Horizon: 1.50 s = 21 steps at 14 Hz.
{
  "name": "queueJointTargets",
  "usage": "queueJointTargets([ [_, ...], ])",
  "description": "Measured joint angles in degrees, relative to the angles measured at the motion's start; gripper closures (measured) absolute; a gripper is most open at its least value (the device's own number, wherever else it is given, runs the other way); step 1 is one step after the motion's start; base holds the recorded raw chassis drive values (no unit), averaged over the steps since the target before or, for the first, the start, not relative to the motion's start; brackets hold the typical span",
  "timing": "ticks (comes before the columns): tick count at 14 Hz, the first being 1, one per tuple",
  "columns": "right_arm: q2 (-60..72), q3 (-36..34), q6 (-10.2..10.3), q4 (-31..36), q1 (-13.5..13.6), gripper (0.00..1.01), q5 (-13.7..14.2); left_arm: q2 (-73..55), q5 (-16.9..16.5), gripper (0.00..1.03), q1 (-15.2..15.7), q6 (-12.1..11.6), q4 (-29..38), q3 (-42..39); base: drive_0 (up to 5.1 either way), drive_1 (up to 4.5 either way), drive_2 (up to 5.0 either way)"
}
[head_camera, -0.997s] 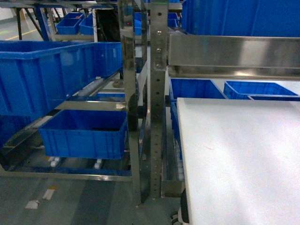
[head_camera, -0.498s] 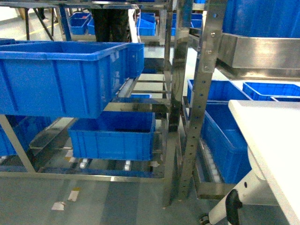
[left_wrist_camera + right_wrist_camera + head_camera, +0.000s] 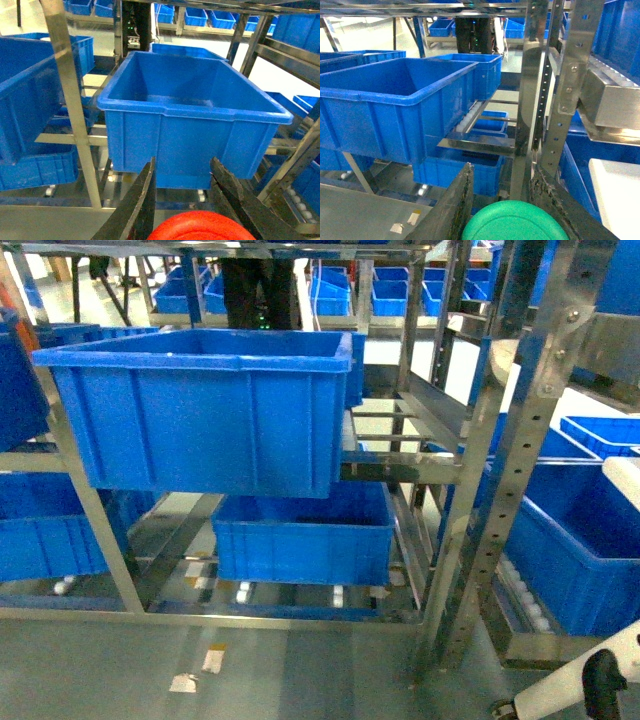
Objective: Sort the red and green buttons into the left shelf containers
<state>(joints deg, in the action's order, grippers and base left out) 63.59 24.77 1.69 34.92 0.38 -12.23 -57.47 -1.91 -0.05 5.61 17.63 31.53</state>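
Between tool tips: red cap (image 3: 200, 227); green cap (image 3: 512, 222)

The steel shelf (image 3: 470, 490) carries a blue bin (image 3: 200, 405) on its upper rails (another bin (image 3: 300, 535) sits below).

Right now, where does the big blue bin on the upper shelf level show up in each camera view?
Head: the big blue bin sits upper left of center, on the steel rack.
Left wrist: it fills the center, just beyond the left gripper, which holds the red button.
Right wrist: it is at the left, seen from its corner.
Shared landmark: the lower blue bin beneath it.
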Motion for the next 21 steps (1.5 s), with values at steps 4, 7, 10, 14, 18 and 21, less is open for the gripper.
queueJointTargets([
  [4,0.0,0.02,0.0,-0.11,0.0,0.7,0.0,0.0,0.0,0.73,0.0,0.0,-0.22,0.0,-5.0,2.44,2.4],
  [7,0.0,0.02,0.0,0.0,0.0,0.7,0.0,0.0,0.02,0.73,0.0,0.0,-0.04,0.0,-5.0,2.44,2.4],
  [10,0.0,0.02,0.0,-0.11,0.0,0.7,0.0,0.0,0.0,0.73,0.02,0.0,-0.24,0.0,-5.0,2.44,2.4],
  [14,0.02,0.02,0.0,-0.28,0.0,0.7,0.0,-0.02,0.0,0.73,0.04,0.0,-0.07,0.0,-5.1,2.34,2.3],
  [18,0.0,0.02,0.0,-0.17,0.35,0.7,-0.35,-0.02,0.46,0.73,0.46,0.0,0.13,0.02,-1.3,0.56,0.6],
  [21,-0.31,0.0,0.0,-0.04,0.35,0.7,-0.15,0.42,0.17,0.73,0.04,-0.02,0.07,0.04,0.0,4.28,-4.4],
])
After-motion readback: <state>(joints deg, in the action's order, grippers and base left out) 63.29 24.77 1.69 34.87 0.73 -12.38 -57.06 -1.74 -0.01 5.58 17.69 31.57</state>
